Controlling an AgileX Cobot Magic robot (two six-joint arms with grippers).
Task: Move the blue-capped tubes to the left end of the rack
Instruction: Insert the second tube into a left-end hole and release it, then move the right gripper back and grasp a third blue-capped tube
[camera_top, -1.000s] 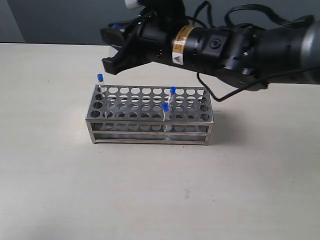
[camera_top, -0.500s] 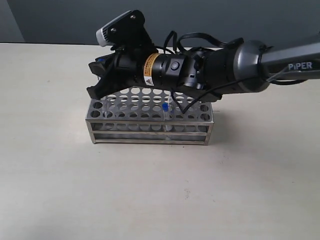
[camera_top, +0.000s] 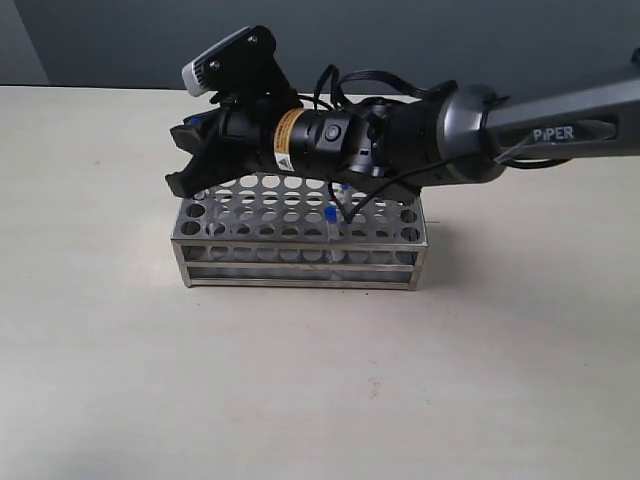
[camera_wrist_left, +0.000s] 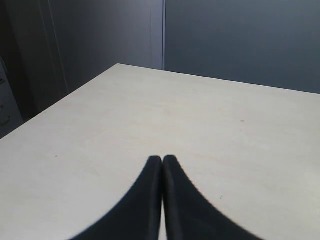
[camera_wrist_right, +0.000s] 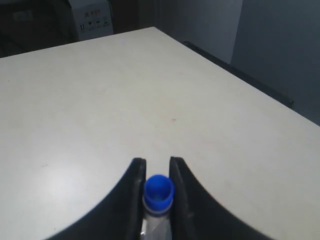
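Observation:
The steel rack stands mid-table. My right gripper reaches across over the rack's left end. In the right wrist view that gripper is shut on a blue-capped tube, cap between the fingers. One blue-capped tube stands in the rack right of centre. Another peeks out just behind it, under the arm. The gripper hides whatever stands at the rack's left end. My left gripper is shut on nothing over bare table and does not show in the exterior view.
The right arm stretches low over the rack's back rows from the right. Pale tabletop lies around the rack. A dark wall runs behind the table's far edge.
The right gripper, holding its tube, has come down from above the rack and shifted left, now low over the rack's left end. The left-end tube seen earlier is now covered.

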